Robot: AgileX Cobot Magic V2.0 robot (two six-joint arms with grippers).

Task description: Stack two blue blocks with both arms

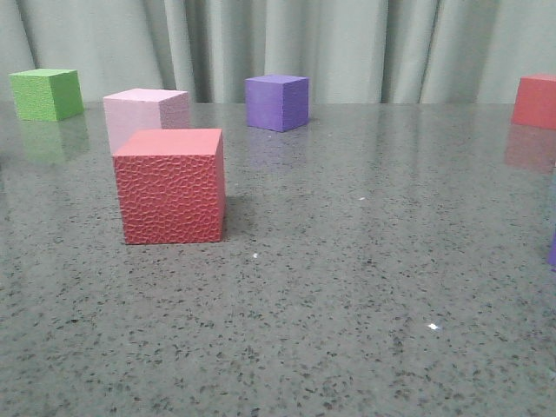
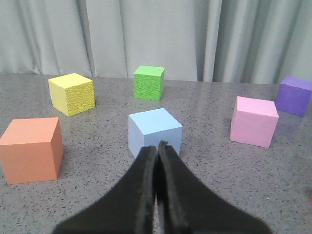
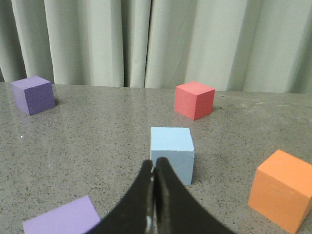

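Observation:
One pale blue block (image 2: 155, 131) rests on the grey table just beyond my left gripper (image 2: 157, 145), whose black fingers are pressed together with nothing between them. Another pale blue block (image 3: 171, 151) sits on the table just past my right gripper (image 3: 154, 162), also shut and empty. Neither blue block shows in the front view, and neither gripper appears there.
Front view: a red cube (image 1: 171, 184) near the left, a pink cube (image 1: 145, 115) behind it, a green cube (image 1: 47, 94), a purple cube (image 1: 277, 102), another red cube (image 1: 535, 101). Left wrist view: orange (image 2: 31, 149), yellow (image 2: 71, 93), green (image 2: 148, 82), pink (image 2: 253, 120), purple (image 2: 294, 95) cubes. Right wrist view: red (image 3: 194, 100), orange (image 3: 282, 189), dark purple (image 3: 33, 94), lilac (image 3: 63, 219) cubes.

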